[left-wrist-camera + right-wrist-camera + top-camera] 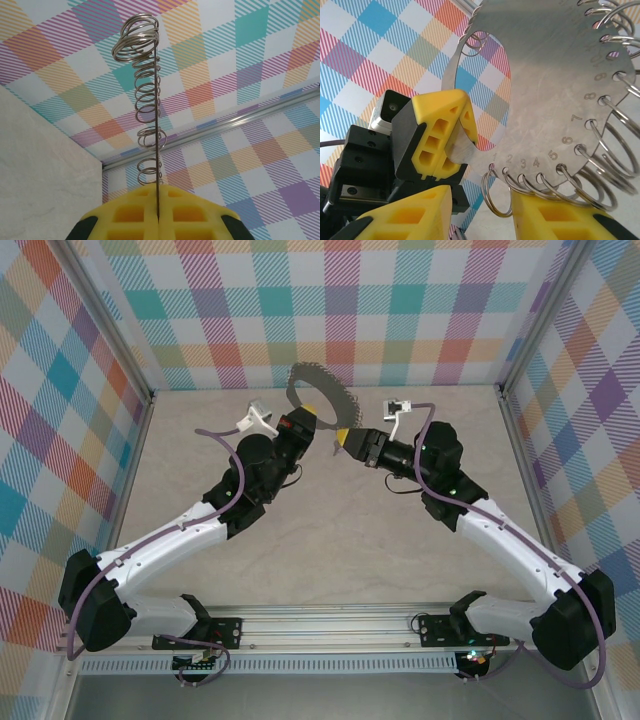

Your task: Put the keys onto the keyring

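The keyring [335, 390] is held aloft near the far edge of the table [330, 550], clamped edge-on in the tightly closed left gripper [157, 207]. The right gripper [482, 205] is positioned just beside its lower rim, fingers parted, with one small loop [493, 195] seen between them and nothing visibly grasped. If a finger is pushed against the loops, the thin plate could be twisted, slid out of the left gripper's narrow pinch, and dropped.
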You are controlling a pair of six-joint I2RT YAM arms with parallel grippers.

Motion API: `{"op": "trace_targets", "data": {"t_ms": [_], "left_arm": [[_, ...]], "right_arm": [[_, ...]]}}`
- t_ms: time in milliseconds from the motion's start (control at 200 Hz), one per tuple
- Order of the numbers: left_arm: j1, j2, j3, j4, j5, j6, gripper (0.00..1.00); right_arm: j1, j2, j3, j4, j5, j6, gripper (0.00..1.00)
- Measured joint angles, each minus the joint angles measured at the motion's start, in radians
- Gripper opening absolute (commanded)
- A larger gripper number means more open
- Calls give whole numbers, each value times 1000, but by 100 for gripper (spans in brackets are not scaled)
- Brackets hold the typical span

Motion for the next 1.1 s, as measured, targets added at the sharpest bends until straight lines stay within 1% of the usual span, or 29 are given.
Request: {"op": "trace_targets", "data": {"t_ms": [80, 220, 515, 670, 880, 965, 1100], "left_arm": [[0, 0, 0, 0, 0, 0, 0], [0, 0, 0, 0, 0, 0, 0], [0, 0, 0, 0, 0, 0, 0], [0, 0, 0, 0, 0, 0, 0], [0, 0, 0, 1, 0, 0, 0], [0, 0, 0, 0, -1, 0, 0], [0, 0, 0, -3, -1, 4, 0]], "right_arm": [[0, 4, 5, -5, -1, -3, 35], [0, 7, 8, -10, -2, -14, 31], [0, 10, 11, -39, 21, -29, 19], [-1, 10, 18, -61, 28, -39, 15], [-10, 10, 38, -90, 26, -51, 6], [-12, 10, 45, -95, 16, -52, 0], [-31, 10, 45, -102, -5, -51, 0]]}}
